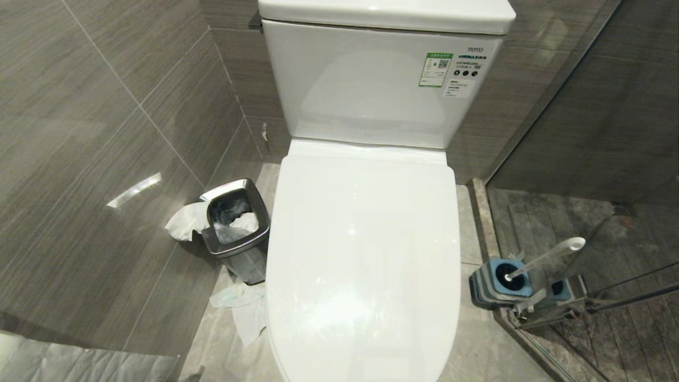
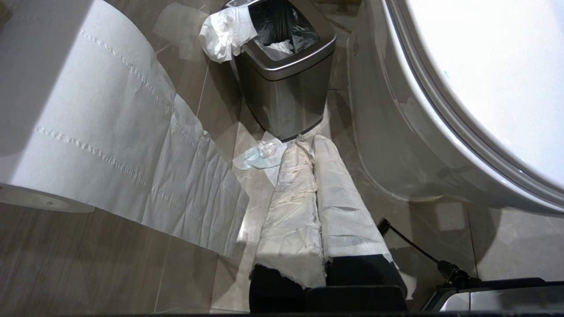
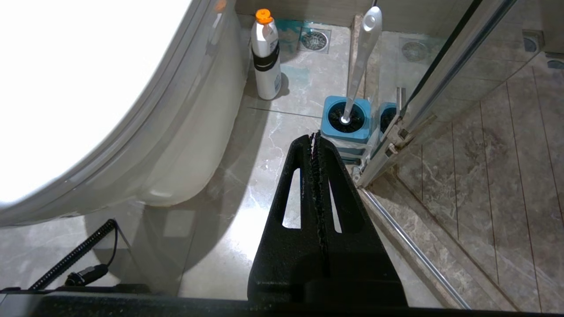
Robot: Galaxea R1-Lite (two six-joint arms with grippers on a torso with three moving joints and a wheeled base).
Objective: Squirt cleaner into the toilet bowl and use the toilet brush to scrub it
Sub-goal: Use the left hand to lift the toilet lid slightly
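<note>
The toilet's white lid is down, so the inside of the toilet bowl is hidden; only its outer wall shows. The toilet brush handle leans in its blue-and-grey holder on the floor to the right of the toilet. A white bottle with an orange cap stands by the toilet base; it is the cleaner. My left gripper, wrapped in white tissue, hangs shut near the floor left of the toilet. My right gripper is shut and empty, just short of the holder.
A steel waste bin with tissue hanging out stands left of the toilet, crumpled tissue on the floor before it. A toilet paper roll hangs at the left. A glass shower door frame runs beside the brush holder.
</note>
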